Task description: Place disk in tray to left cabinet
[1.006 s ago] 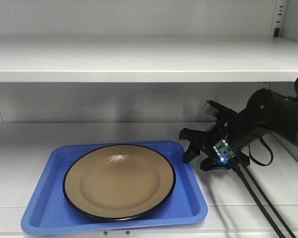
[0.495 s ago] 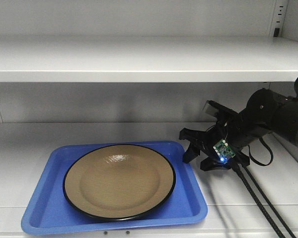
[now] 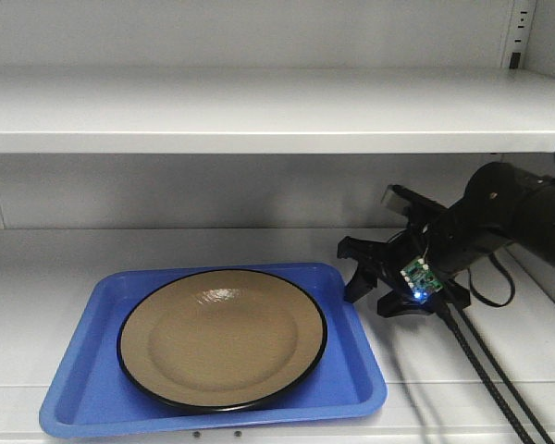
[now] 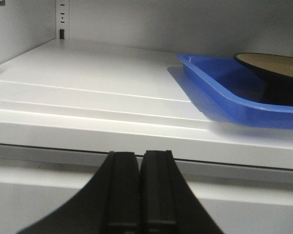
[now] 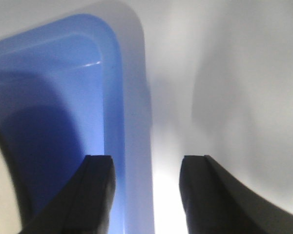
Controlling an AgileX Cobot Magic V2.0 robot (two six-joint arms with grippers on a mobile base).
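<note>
One relation matters: right claw (image 3: pixel 365 287), jaws open, empty, sits just right of tray (image 3: pixel 74 388) holding disk (image 3: pixel 222 338); left claw (image 4: pixel 138 190) closed.

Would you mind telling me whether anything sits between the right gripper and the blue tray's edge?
Nothing visible does. The right gripper is open just off the right rim of the tray, with only bare shelf of the cabinet between them. The disk lies inside the tray.
</note>
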